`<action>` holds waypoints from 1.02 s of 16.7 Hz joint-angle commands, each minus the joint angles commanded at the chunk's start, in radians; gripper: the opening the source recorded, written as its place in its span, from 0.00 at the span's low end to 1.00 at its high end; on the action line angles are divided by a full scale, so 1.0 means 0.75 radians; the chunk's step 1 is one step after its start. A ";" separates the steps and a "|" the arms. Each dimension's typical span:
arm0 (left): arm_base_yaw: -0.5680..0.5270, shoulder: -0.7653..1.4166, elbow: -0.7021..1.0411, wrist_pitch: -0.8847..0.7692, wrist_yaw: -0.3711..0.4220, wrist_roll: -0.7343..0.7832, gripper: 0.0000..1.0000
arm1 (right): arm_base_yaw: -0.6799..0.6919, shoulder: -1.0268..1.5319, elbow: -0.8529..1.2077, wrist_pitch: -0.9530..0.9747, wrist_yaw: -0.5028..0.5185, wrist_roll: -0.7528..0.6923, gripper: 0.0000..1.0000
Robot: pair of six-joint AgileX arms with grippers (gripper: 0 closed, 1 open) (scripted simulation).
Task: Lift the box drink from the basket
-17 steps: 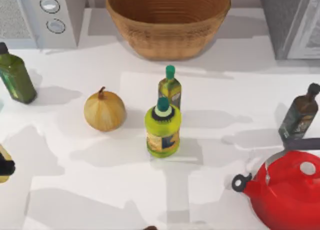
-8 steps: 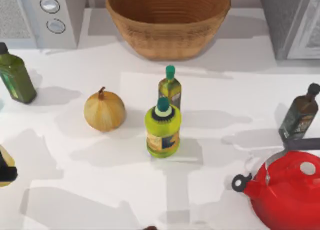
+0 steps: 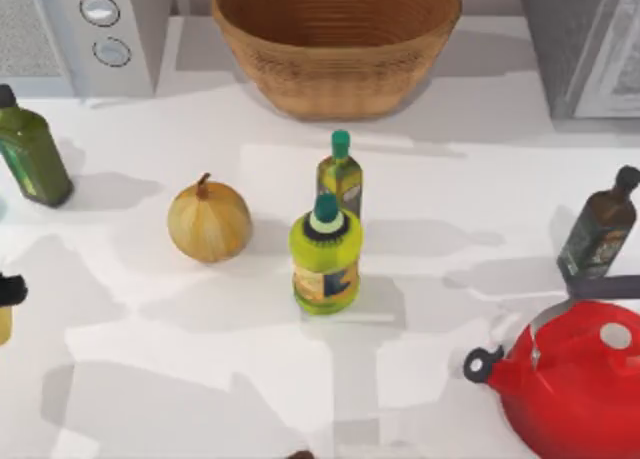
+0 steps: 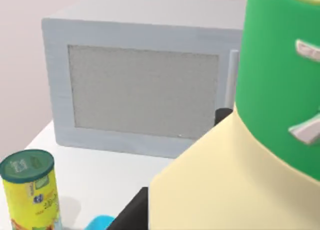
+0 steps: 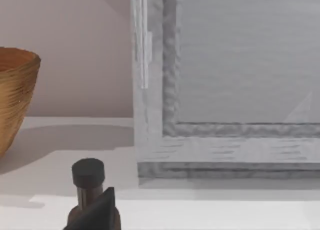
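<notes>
The box drink point(image 4: 225, 180) looms close in the left wrist view, pale yellow-cream with a green printed part on it. A sliver of the box drink point(image 3: 3, 324) shows at the top view's far left edge, under the black tip of my left gripper point(image 3: 9, 291), which is shut on it. The tan wicker basket point(image 3: 335, 84) stands at the back centre, far from the carton; its ribbed inside looks bare. The basket's wall point(image 5: 15, 99) also appears in the right wrist view. My right gripper point(image 5: 102, 212) stays parked near the dark bottle.
A yellow-green bottle point(image 3: 325, 254), a smaller bottle point(image 3: 340, 174) and an onion point(image 3: 208, 221) stand mid-table. A green bottle point(image 3: 32, 154) and microwave point(image 3: 90, 29) are at left, a dark bottle point(image 3: 598, 229) and red kettle point(image 3: 575, 379) at right. A yellow can point(image 4: 30, 190) stands near the microwave.
At the top view's left edge, the left gripper and the carton have slid further out of the picture, and their shadow on the table has shifted. Nothing else moved.
</notes>
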 joint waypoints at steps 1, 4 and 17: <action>-0.019 0.068 0.016 0.031 -0.048 -0.004 0.00 | 0.000 0.000 0.000 0.000 0.000 0.000 1.00; -0.078 0.241 0.070 0.133 -0.188 -0.026 0.00 | 0.000 0.000 0.000 0.000 0.000 0.000 1.00; -0.329 0.986 0.291 0.551 -0.771 -0.110 0.00 | 0.000 0.000 0.000 0.000 0.000 0.000 1.00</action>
